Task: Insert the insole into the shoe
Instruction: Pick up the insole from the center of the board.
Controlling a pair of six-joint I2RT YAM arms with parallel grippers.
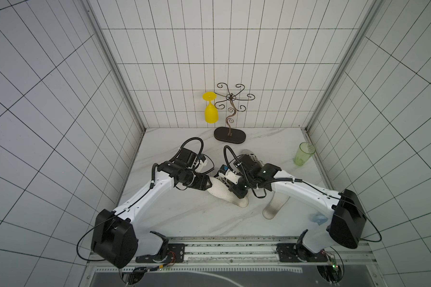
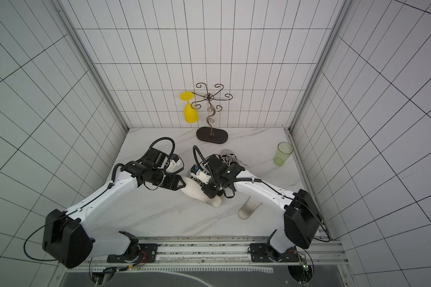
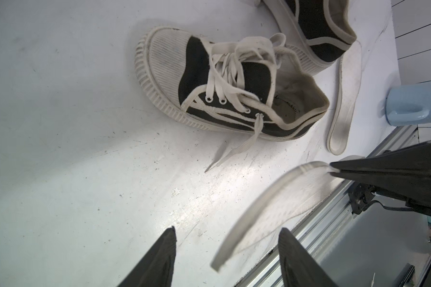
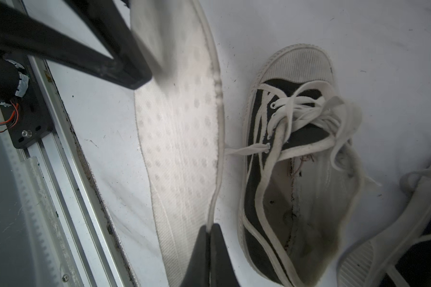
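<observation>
Reaching in from either side, both arms bend at the elbow and meet beside the shoe (image 3: 222,87), a black canvas sneaker with white laces standing upright on the desk (image 1: 184,218). In both top views the right forearm crosses over the shoe and hides most of it, the wrist tipped steeply down. The right hand (image 4: 210,231) is closed, its two tips pinching the long side edge of the insole (image 4: 184,149). The left forearm lies lower and flatter, aimed toward the shoe. The left hand (image 3: 227,248) is open, its fingers (image 3: 159,261) spread to either side of one end of the insole without clamping it.

The white, dotted insole (image 1: 219,190) is held just beside the shoe, tilted up on its edge. Its long axis runs roughly along the shoe's length, and the end between the left fingers sits on the toe-cap side. Whether its other end touches the desk I cannot tell.

A second shoe (image 3: 316,29) lies just behind the first, and beyond the shoe's heel lie a spare insole (image 3: 343,99) and then a blue mug (image 3: 416,104).
</observation>
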